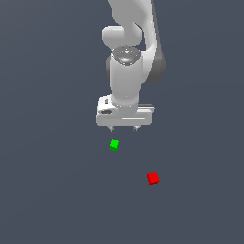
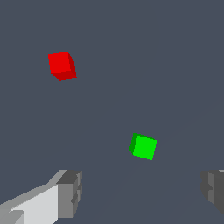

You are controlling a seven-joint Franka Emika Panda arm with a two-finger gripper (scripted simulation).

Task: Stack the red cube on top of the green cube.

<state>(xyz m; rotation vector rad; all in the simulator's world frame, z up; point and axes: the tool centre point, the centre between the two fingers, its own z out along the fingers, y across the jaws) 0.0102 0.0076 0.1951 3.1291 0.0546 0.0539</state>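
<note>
Taken from the exterior view's left, the first thing is the tiny, plain, bright green cube (image 1: 114, 144), lying on the flat dark grey-blue floor (image 1: 47, 190) just below the white robot gripper (image 1: 124, 128). The gripper hangs above the floor with its two short dark fingertips spread apart and nothing between them. Further toward the exterior view's right, and nearer the camera, sits the tiny, plain, bright red cube (image 1: 153, 178), well apart from the green one and from the gripper. Both cubes rest on the floor, turned slightly askew, and neither is touched.

The step in hand looks to be the reach for the red cube, since nothing is yet picked up. To do it well, the arm should travel across to stand squarely over the red cube, keeping clear of the green cube on the way so that it is not nudged. The wrist should turn so the pads meet two flat faces of the skewed cube rather than its corners, then come straight down with the fingers wide

In the wrist view the grey fingers (image 2: 70, 192) are cut off at the frame edges, one showing only as a sliver. The arm's upper links run out of the exterior view, and the fingertips there are very small
</note>
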